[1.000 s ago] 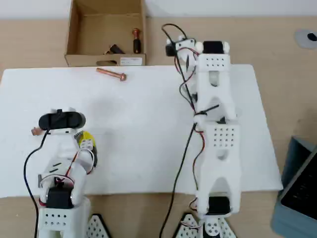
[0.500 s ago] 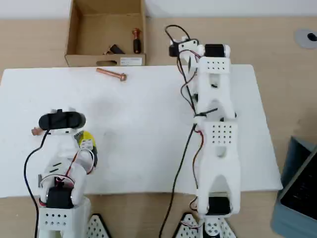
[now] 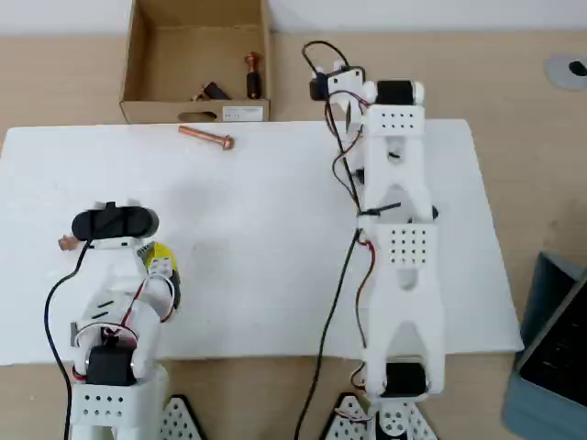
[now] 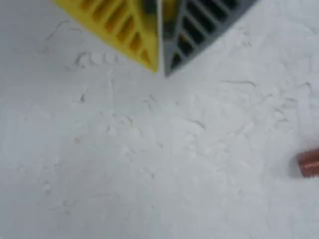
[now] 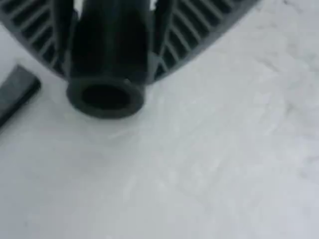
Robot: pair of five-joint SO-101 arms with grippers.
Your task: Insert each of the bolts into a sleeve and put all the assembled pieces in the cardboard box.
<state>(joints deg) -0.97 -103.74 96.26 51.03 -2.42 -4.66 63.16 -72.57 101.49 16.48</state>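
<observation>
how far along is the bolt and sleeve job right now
Done, apparently: two bolted sleeves lie in the cardboard box. In hand: the right gripper grips an empty black sleeve. To do: one bolt lies loose on the white mat near the box, and another copper end shows beside the shut left gripper.

We see only the end of a copper bolt (image 4: 310, 163) in the left wrist view; the picture's edge cuts off the rest. In the right wrist view the black sleeve (image 5: 107, 64) runs out past the edge. So does a dark flat piece (image 5: 15, 92), and we cannot tell what it is. In the high view the left arm (image 3: 115, 302) covers all but a copper stub (image 3: 66, 242). The two pieces (image 3: 251, 75) in the cardboard box (image 3: 133, 64) are too small to judge.
</observation>
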